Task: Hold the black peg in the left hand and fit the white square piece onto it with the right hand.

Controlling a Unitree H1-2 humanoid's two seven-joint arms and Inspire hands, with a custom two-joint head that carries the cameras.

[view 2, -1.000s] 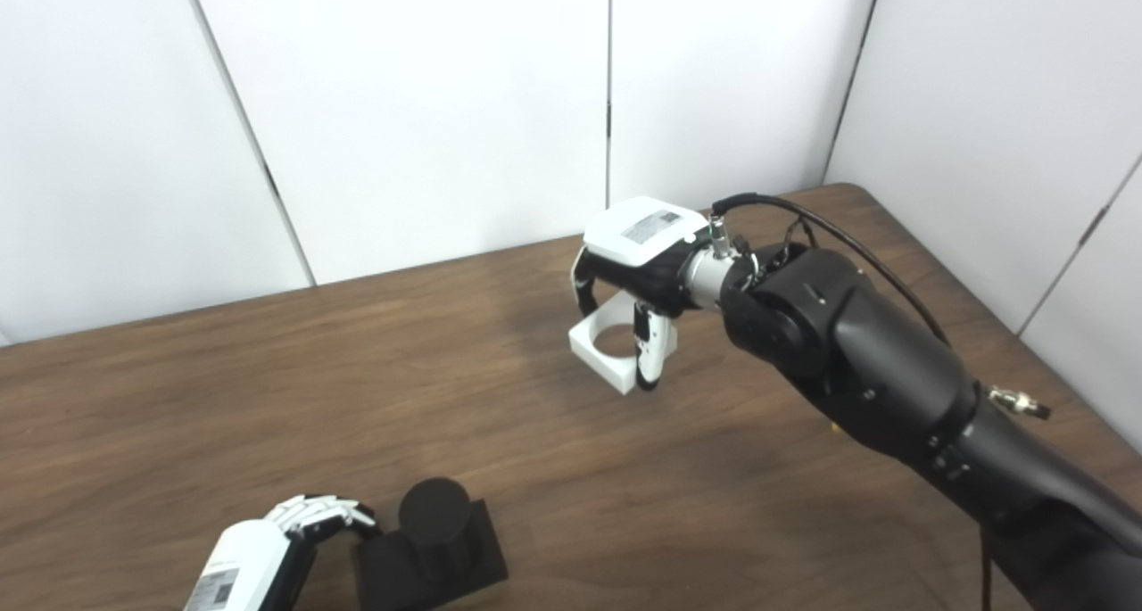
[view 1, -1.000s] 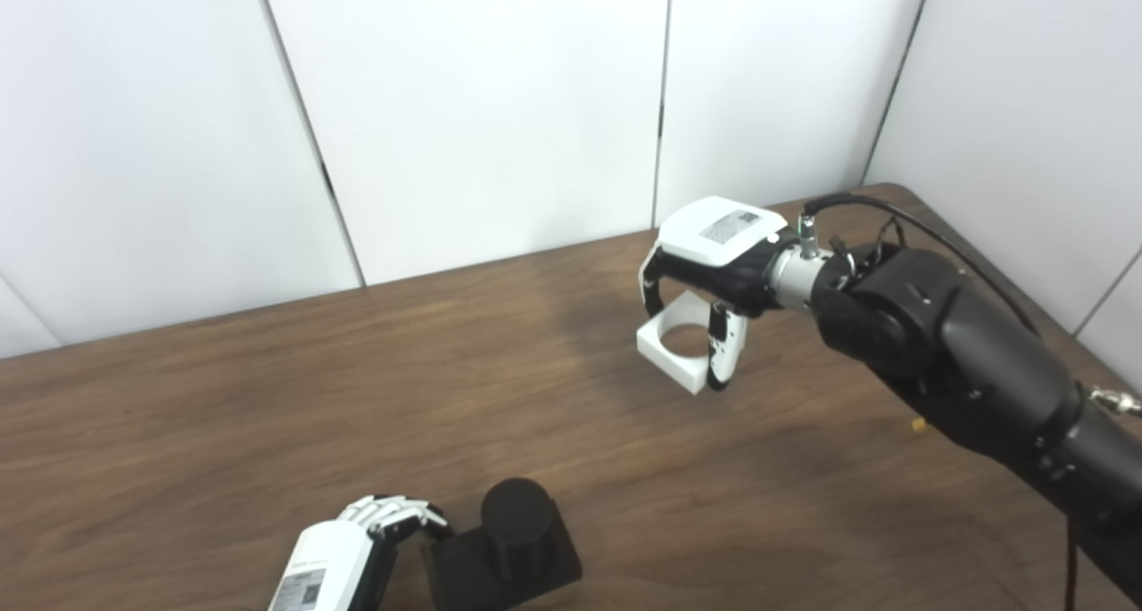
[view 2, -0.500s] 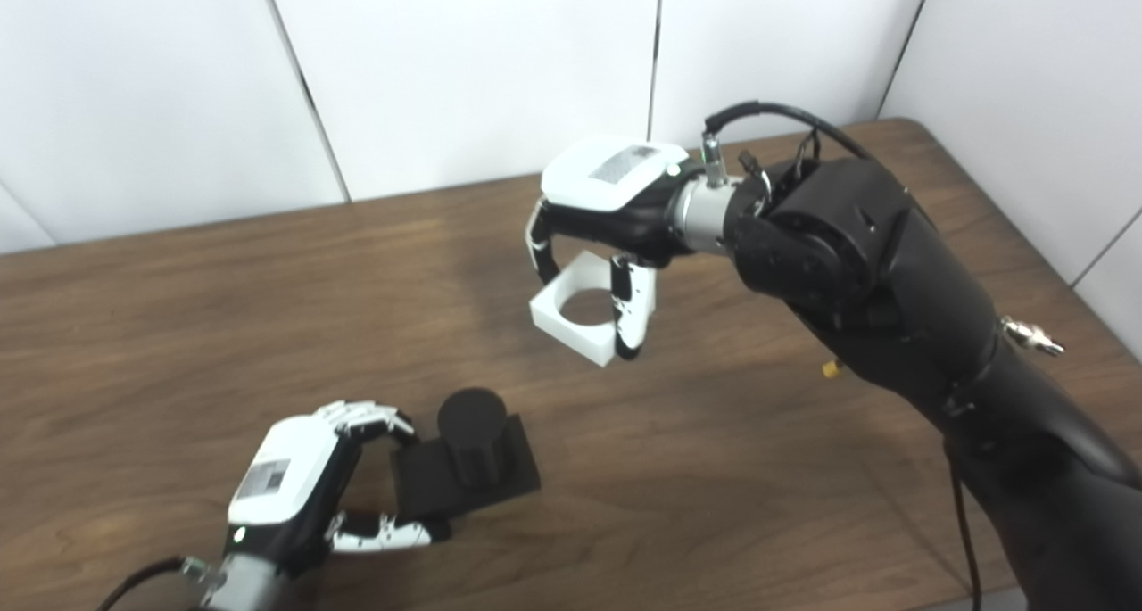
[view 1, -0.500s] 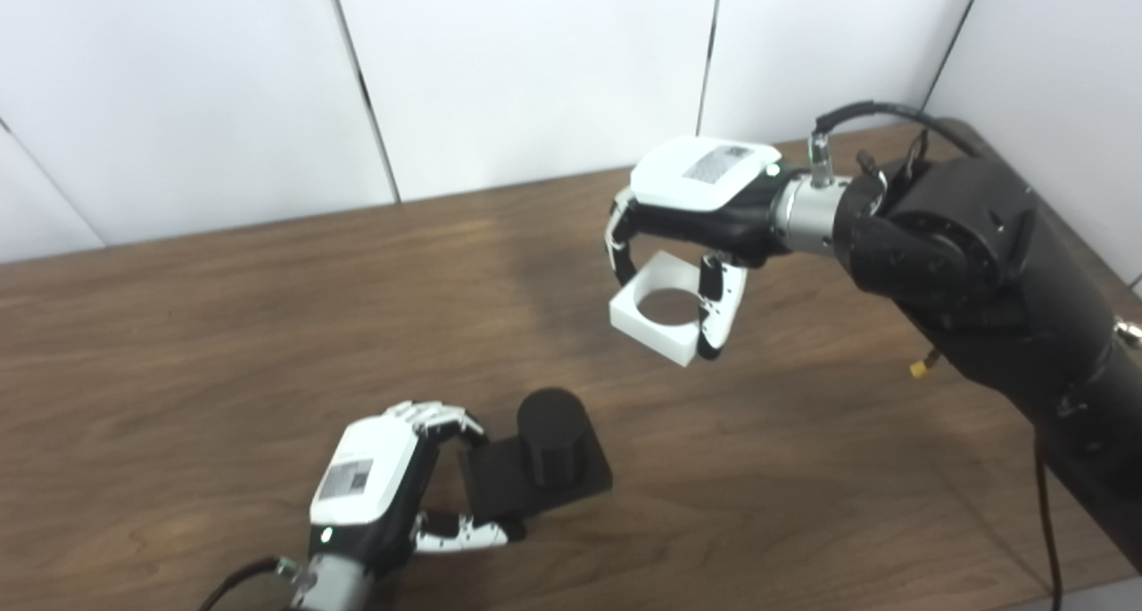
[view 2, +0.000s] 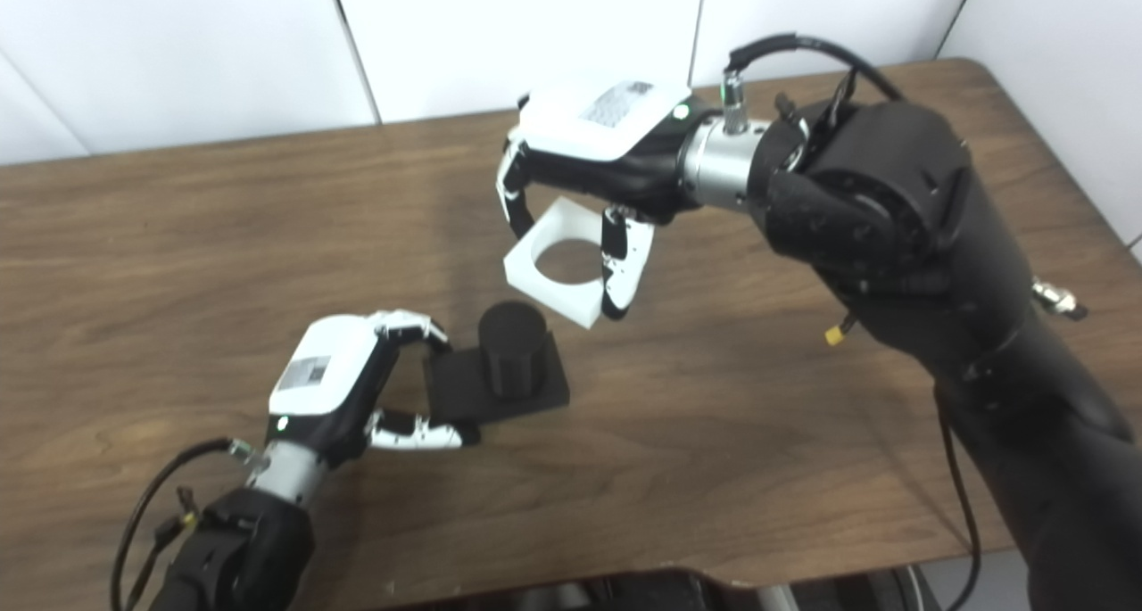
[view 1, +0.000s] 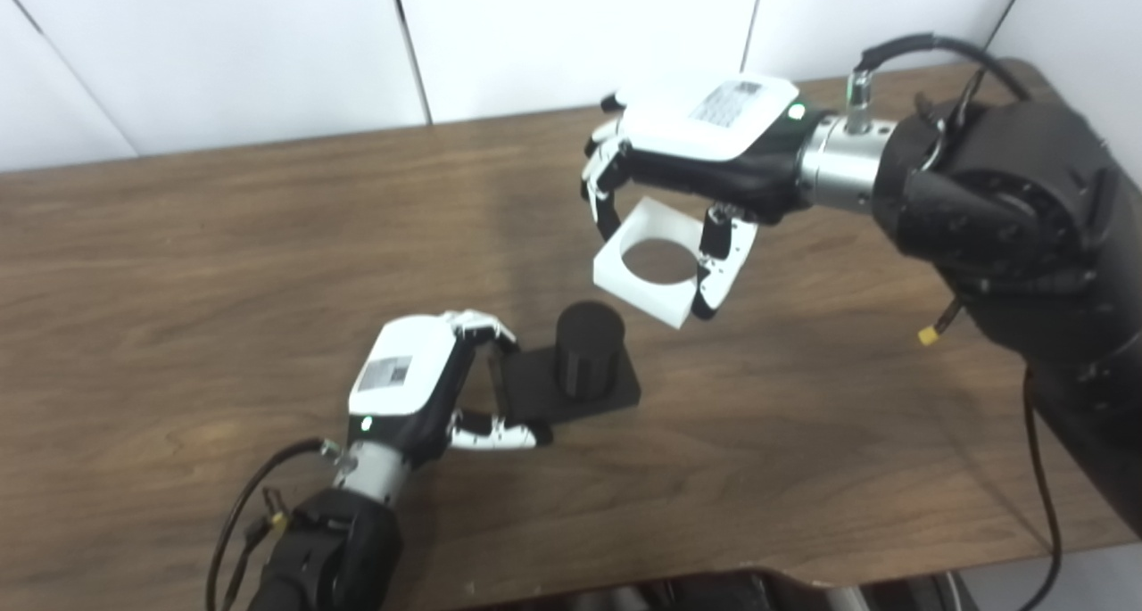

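Observation:
The black peg point(view 1: 588, 345) is a short cylinder standing upright on a flat black square base point(view 1: 530, 392) on the wooden table. My left hand point(view 1: 419, 390) is shut on the base's left side, fingers over its far edge and thumb along its near edge. The white square piece point(view 1: 652, 261), with a round hole through it, hangs in the air in my right hand point(view 1: 691, 143), which is shut on it from above. The piece is above and slightly right of the peg's top and apart from it. It also shows in the right eye view point(view 2: 562, 272).
The brown wooden table point(view 1: 178, 236) ends at a front edge near the picture's bottom and a rounded far right corner. White wall panels stand behind it. A black cable point(view 1: 250, 495) loops by my left wrist. A small yellow tip point(view 1: 928, 335) hangs from my right forearm.
The camera has tilted down, shifting the whole picture. My right hand has carried the white piece closer to the peg. My left hand keeps its hold on the base.

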